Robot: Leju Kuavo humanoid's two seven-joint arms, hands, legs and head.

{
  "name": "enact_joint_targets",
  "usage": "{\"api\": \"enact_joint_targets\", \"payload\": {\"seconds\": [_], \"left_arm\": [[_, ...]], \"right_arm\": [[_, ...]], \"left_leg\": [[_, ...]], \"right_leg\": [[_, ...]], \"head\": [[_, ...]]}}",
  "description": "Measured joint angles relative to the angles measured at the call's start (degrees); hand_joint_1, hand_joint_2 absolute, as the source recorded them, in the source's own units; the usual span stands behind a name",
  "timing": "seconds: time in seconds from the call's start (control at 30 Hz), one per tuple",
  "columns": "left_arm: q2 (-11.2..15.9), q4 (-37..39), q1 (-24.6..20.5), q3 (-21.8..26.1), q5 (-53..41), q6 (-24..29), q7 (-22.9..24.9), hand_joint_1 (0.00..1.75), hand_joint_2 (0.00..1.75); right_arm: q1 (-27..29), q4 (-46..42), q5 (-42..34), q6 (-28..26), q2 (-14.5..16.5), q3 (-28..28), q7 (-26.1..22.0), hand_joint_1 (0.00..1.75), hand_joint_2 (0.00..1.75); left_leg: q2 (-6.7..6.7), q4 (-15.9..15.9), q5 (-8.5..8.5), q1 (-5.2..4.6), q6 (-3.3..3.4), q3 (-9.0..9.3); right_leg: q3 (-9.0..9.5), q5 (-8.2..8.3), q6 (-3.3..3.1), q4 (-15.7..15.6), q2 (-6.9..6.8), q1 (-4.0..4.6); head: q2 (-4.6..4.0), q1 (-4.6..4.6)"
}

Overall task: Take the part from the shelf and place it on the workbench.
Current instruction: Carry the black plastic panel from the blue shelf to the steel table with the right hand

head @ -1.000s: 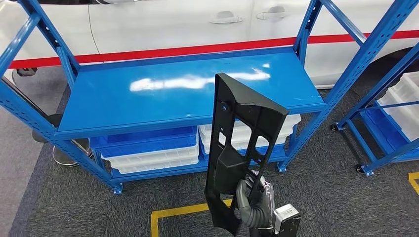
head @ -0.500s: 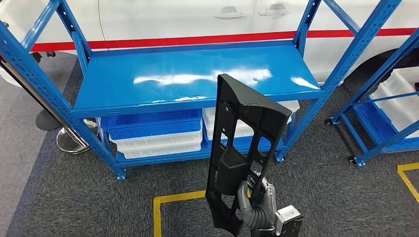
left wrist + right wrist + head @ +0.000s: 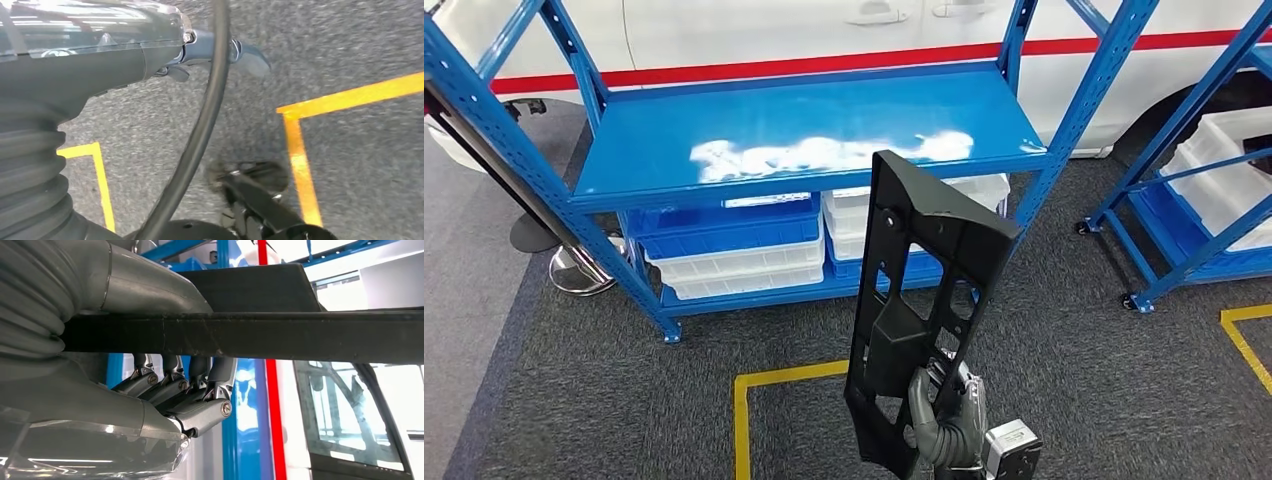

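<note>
The part [image 3: 927,262] is a long black plastic panel with cut-outs, standing upright in front of me in the head view. My right hand [image 3: 944,418] grips it near its lower end from behind. The right wrist view shows the hand [image 3: 175,395] with its fingers curled against the part's [image 3: 280,332] dark edge. The blue shelf [image 3: 804,135] beyond the part has a bare, shiny top board. My left hand [image 3: 200,45] hangs over the grey carpet; its fingers are apart.
White and blue bins [image 3: 734,255] fill the shelf's lower level. A second blue rack [image 3: 1194,200] with white bins stands at the right. Yellow floor tape [image 3: 769,385] marks the carpet near me. A white car [image 3: 824,30] stands behind the shelf, a round stand base [image 3: 579,272] at the left.
The whole picture has shifted, so the camera has moved: the shelf sits a little farther off and higher in the picture. My right hand keeps holding the part the same way.
</note>
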Motion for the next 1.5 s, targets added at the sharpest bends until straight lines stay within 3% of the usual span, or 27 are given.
{"api": "enact_joint_targets", "payload": {"seconds": [0.03, 0.07, 0.1, 0.13, 0.2, 0.3, 0.37, 0.43, 0.47, 0.5, 0.53, 0.6, 0.67, 0.7, 0.77, 0.83, 0.9, 0.97, 1.03, 1.1, 1.17, 1.23, 1.3, 1.33, 1.4, 1.43, 1.5], "left_arm": [[0.0, 0.0, 0.0, 0.0, 0.0, 0.0, 0.0, 0.0, 1.75], [0.1, 0.0, 0.0, 0.0, 0.0, -0.1, 0.0, 0.0, 1.75], [0.2, 0.0, -0.1, 0.0, -0.1, -0.1, -0.1, 0.0, 1.75], [0.2, -0.1, -0.2, 0.0, -0.1, -0.2, -0.1, 0.0, 1.75], [0.3, -0.2, -0.3, 0.0, -0.2, -0.2, -0.4, 0.0, 1.75], [0.2, -0.2, -0.2, 0.0, -0.4, -0.5, -0.8, 0.0, 1.75], [0.2, -0.2, -0.2, 0.0, -0.5, -0.6, -0.9, 0.0, 1.75], [0.2, -0.2, -0.1, 0.2, -0.4, -0.7, -1.0, 0.0, 1.75], [0.2, -0.2, -0.1, 0.3, -0.4, -0.8, -1.0, 0.0, 1.75], [0.2, -0.2, 0.0, 0.4, -0.3, -0.8, -1.0, 0.0, 1.75], [0.2, -0.2, 0.1, 0.6, -0.2, -0.8, -1.0, 0.0, 1.75], [0.1, -0.2, 0.2, 1.0, -0.1, -0.8, -1.0, 0.0, 1.75], [0.0, -0.2, 0.2, 1.3, -0.1, -0.8, -1.0, 0.0, 1.75], [-0.1, -0.2, 0.2, 1.3, -0.1, -0.8, -1.0, 0.0, 1.75], [-0.1, -0.2, 0.0, 1.4, -0.1, -0.8, -1.0, 0.0, 1.75], [-0.2, -0.2, 0.0, 1.5, 0.0, -0.8, -1.0, 0.0, 1.75], [-0.2, -0.3, 0.1, 1.8, 0.0, -0.8, -1.1, 0.0, 1.75], [-0.2, -0.3, 0.3, 2.0, 0.1, -0.8, -1.1, 0.0, 1.75], [-0.2, -0.3, 0.5, 2.5, 0.1, -0.8, -1.2, 0.0, 1.75], [-0.2, -0.4, 0.6, 2.9, 0.2, -0.8, -1.2, 0.0, 1.75], [-0.2, -0.4, 0.6, 3.2, 0.4, -0.8, -1.2, 0.0, 1.75], [-0.1, -0.4, 0.7, 3.7, 0.6, -0.8, -1.2, 0.0, 1.75], [-0.2, -0.5, 0.6, 4.1, 0.7, -0.8, -1.2, 0.0, 1.75], [-0.2, -0.5, 0.6, 4.2, 0.7, -0.8, -1.2, 0.0, 1.75], [-0.4, -0.6, 0.6, 4.4, 0.7, -0.8, -1.2, 0.0, 1.75], [-0.4, -0.6, 0.7, 4.5, 0.7, -0.8, -1.2, 0.0, 1.75], [-0.3, -0.8, 1.0, 4.6, 0.6, -0.8, -1.2, 0.0, 1.75]], "right_arm": [[0.0, 0.0, 0.0, -0.1, 0.0, 0.0, 0.0, 1.75, 1.75], [0.1, -0.1, 0.0, -0.1, 0.0, 0.0, -0.1, 1.75, 1.75], [0.2, -0.2, 0.0, -0.2, 0.0, -0.1, -0.1, 1.75, 1.75], [0.3, -0.3, 0.0, -0.3, 0.0, -0.2, -0.2, 1.75, 1.75], [0.5, -0.7, 0.2, -0.3, 0.0, -0.3, -0.5, 1.75, 1.75], [1.0, -1.1, 0.4, 1.2, -0.1, -0.6, -1.6, 1.75, 1.75], [1.8, -1.3, -0.8, 3.5, -0.3, -0.9, -2.7, 1.75, 1.75], [2.9, -1.3, -2.7, 6.0, -0.4, -1.3, -3.8, 1.75, 1.75], [3.5, -1.3, -3.5, 7.0, -0.5, -1.7, -4.4, 1.75, 1.75], [4.2, -1.3, -3.9, 7.6, -0.5, -2.1, -4.9, 1.75, 1.75], [4.8, -1.3, -4.1, 7.9, -0.5, -2.6, -5.3, 1.75, 1.75], [6.0, -1.3, -4.0, 8.1, -0.5, -3.6, -5.7, 1.75, 1.75], [6.7, -1.4, -3.9, 8.1, -0.5, -4.3, -5.8, 1.75, 1.75], [6.9, -1.4, -3.9, 8.1, -0.5, -4.6, -5.9, 1.75, 1.75], [7.5, -1.5, -3.7, 8.0, -0.5, -5.1, -5.9, 1.75, 1.75], [8.2, -1.6, -3.4, 8.0, -0.5, -5.7, -5.9, 1.75, 1.75], [8.7, -1.7, -2.9, 8.4, -0.3, -6.3, -5.8, 1.75, 1.75], [9.3, -1.7, -2.2, 9.8, 0.0, -7.1, -5.8, 1.75, 1.75], [10.3, -1.7, -1.4, 11.9, 0.5, -8.2, -5.9, 1.75, 1.75], [11.4, -1.8, -0.6, 13.5, 1.0, -9.3, -6.2, 1.75, 1.75], [12.2, -2.3, 0.3, 14.7, 1.4, -10.2, -6.6, 1.75, 1.75], [13.0, -2.8, 1.1, 16.1, 2.0, -11.1, -6.8, 1.75, 1.75], [14.0, -3.2, 1.5, 17.5, 2.8, -12.3, -6.9, 1.75, 1.75], [14.5, -3.3, 1.6, 18.0, 3.2, -13.0, -7.0, 1.75, 1.75], [15.1, -3.5, 1.6, 19.0, 3.9, -14.4, -7.2, 1.75, 1.75], [15.2, -3.6, 1.6, 19.5, 4.3, -15.1, -7.3, 1.75, 1.75], [15.4, -3.6, 1.7, 20.2, 4.9, -16.2, -7.4, 1.75, 1.75]], "left_leg": [[0.0, -0.7, 1.48, 0.0, 0.02, 1.65], [0.0, -3.2, 3.19, -0.01, 0.11, 4.14], [0.0, -7.2, 3.8, -0.09, 0.27, 7.39], [-0.05, -11.1, 3.54, -0.19, 0.49, 10.19], [-0.13, -16.0, 1.89, -0.46, 1.0, 13.03], [0.13, -16.7, 2.75, -0.43, 2.23, 12.26], [0.59, -16.8, 3.95, -0.27, 2.93, 11.18], [1.07, -16.7, 4.94, -0.32, 3.12, 9.84], [1.38, -16.7, 5.35, -0.35, 3.07, 9.25], [1.77, -16.6, 5.67, -0.36, 3.0, 8.77], [2.22, -16.6, 5.93, -0.37, 2.88, 8.42], [3.18, -16.6, 6.26, -0.41, 2.57, 8.25], [4.08, -16.6, 6.48, -0.51, 2.05, 8.39], [4.56, -16.6, 6.56, -0.52, 1.74, 8.44], [5.3, -16.7, 6.56, -0.45, 1.03, 8.63], [3.88, -15.0, 5.11, -0.35, 0.45, 8.11], [1.43, -10.5, 1.98, -0.23, 0.22, 6.19], [0.46, -4.2, -1.04, -0.21, 0.21, 3.44], [0.17, -0.8, -1.49, -0.22, 0.23, 1.98], [-0.3, -4.7, 1.69, -0.21, 0.43, 3.96], [-2.71, -11.8, 4.5, -0.17, 0.8, 7.21], [-4.22, -14.9, 4.96, -0.25, 1.08, 8.41], [-3.18, -15.2, 5.22, -0.37, 1.53, 8.42], [-2.62, -15.4, 5.47, -0.32, 1.9, 8.51], [-1.41, -16.0, 6.03, -0.08, 2.6, 8.58], [-0.79, -16.0, 6.14, -0.07, 2.76, 8.48], [0.53, -16.0, 6.2, -0.1, 2.85, 8.22]], "right_leg": [[-1.18, 0.6, 0.13, 0.4, -0.02, 0.05], [-2.31, 1.13, 0.3, 0.9, -0.01, 0.07], [-3.35, 1.58, 0.54, 1.6, 0.0, 0.13], [-4.11, 1.94, 0.82, 2.2, -0.01, 0.17], [-4.85, 2.65, 1.53, 2.9, -0.12, 0.23], [-5.3, 2.79, 2.66, 3.2, -0.14, -0.03], [-7.05, -0.86, 3.35, 7.3, 0.08, -0.39], [-9.38, -5.79, 3.97, 14.5, 0.22, -0.76], [-9.81, -7.16, 4.18, 17.1, 0.21, -0.89], [-9.12, -7.44, 4.28, 17.7, 0.18, -0.98], [-7.19, -6.75, 4.27, 16.0, 0.03, -1.02], [-1.06, -4.61, 3.74, 7.9, -1.5, -0.8], [2.69, -3.58, 2.78, 2.0, -3.04, -0.23], [3.02, -3.62, 2.31, 1.1, -3.24, 0.04], [2.88, -3.1, 1.54, 0.8, -2.12, -0.02], [2.96, -2.43, 0.78, 0.1, -1.12, -0.38], [2.78, -1.98, 0.3, -0.2, -0.29, -0.48], [2.36, -1.85, 0.1, 0.0, 0.63, -0.36], [1.9, -1.8, 0.04, 0.5, 1.92, -0.22], [1.47, -1.87, 0.15, 1.3, 3.45, -0.17], [0.87, -2.07, 0.5, 2.3, 4.81, -0.16], [0.17, -2.08, 1.17, 3.0, 5.96, -0.27], [-0.24, -1.81, 1.98, 3.0, 6.9, -0.46], [-0.4, -1.94, 2.3, 3.2, 6.49, -0.48], [-1.79, -4.0, 2.87, 6.1, 3.98, -0.53], [-3.24, -5.88, 3.16, 9.2, 2.45, -0.61], [-6.43, -9.1, 3.75, 16.0, 1.15, -0.9]], "head": [[0.0, 0.0], [0.0, -0.01], [0.0, -0.01], [0.0, -0.01], [0.0, 0.01], [0.0, 0.02], [0.0, 0.02], [0.0, 0.02], [0.0, 0.02], [0.0, 0.02], [0.0, 0.02], [0.0, 0.02], [0.0, 0.01], [0.0, 0.02], [0.0, 0.01], [0.0, 0.01], [0.0, 0.01], [0.0, 0.01], [0.0, 0.01], [0.0, 0.01], [0.0, 0.01], [0.0, 0.01], [0.0, 0.0], [0.0, 0.01], [0.0, 0.02], [0.0, 0.03], [0.0, 0.02]]}}
